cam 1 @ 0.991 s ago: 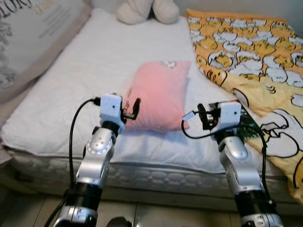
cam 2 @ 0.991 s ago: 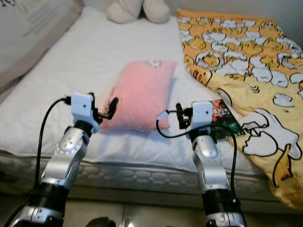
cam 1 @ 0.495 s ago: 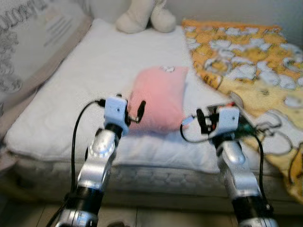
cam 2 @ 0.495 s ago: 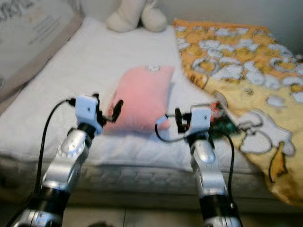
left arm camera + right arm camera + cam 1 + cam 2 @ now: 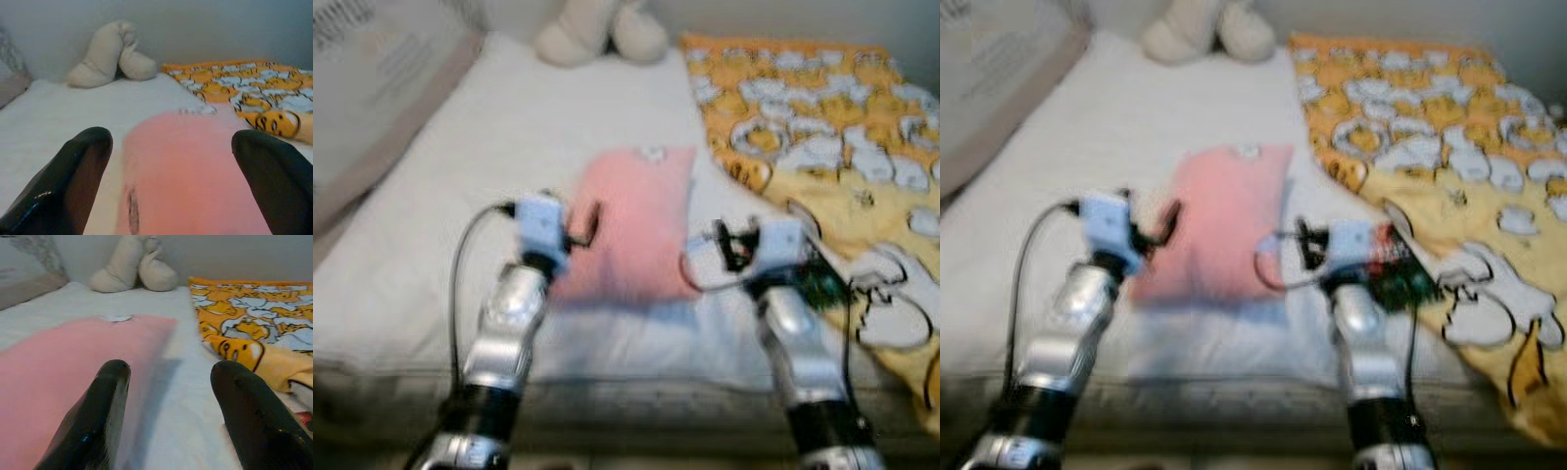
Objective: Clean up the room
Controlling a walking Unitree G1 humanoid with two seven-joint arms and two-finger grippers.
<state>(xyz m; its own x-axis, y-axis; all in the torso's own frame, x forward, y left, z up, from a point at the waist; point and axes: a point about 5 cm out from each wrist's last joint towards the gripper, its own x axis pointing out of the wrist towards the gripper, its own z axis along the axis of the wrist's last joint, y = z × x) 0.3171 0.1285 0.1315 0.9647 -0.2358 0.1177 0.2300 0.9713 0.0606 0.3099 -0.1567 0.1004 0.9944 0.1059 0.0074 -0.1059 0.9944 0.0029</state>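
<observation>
A: Where is the pink pillow (image 5: 631, 220) found?
B: At frame centre, on the bed (image 5: 460, 196).
A: And the grippers?
B: Left gripper (image 5: 585, 223) and right gripper (image 5: 724, 245) are held spread, flanking it, seemingly for grasping.

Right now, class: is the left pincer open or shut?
Open. In the left wrist view the left pincer has its two black fingers set wide apart, with the pink pillow showing between them.

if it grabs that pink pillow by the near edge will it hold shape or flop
The pink pillow looks soft and puffy, so it would probably sag from a one-edge grip. It seems light for its bulk. Both open grippers, left gripper and right gripper, hover near it.
</observation>
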